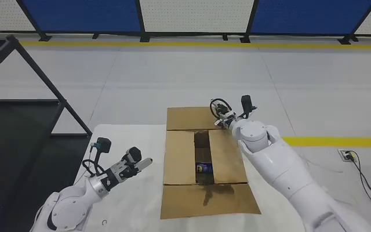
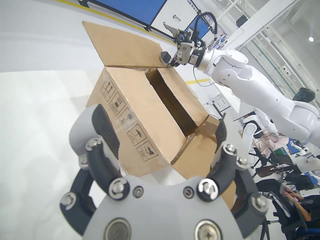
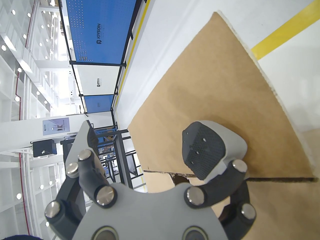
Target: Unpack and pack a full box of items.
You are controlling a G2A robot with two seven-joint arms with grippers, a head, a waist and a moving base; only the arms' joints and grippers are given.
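Box (image 1: 179, 156) contents largely hidden under flaps (image 1: 227, 155); blue item (image 1: 203, 168) unidentifiable.

Pale grey floor (image 1: 174, 75); yellow floor line (image 1: 191, 43); blue and white perforated partition panels (image 1: 81, 14) on black stands; round ceiling lights (image 3: 3, 47).

The box (image 1: 179, 156) is brown cardboard, dull and not shiny. Its cut edges look rough, and little wavy paper layers show there. The left claw (image 2: 160, 123) has a smooth grey body that looks like metal, with shiny silver screws (image 2: 117, 187). The right claw (image 3: 145, 136) is made the same way. Its finger pads (image 3: 200, 148) are black and bumpy, like rubber. The right arm (image 2: 250, 83) has a white, smooth, slightly glossy shell, like plastic. The surface (image 1: 127, 139) is white and smooth.
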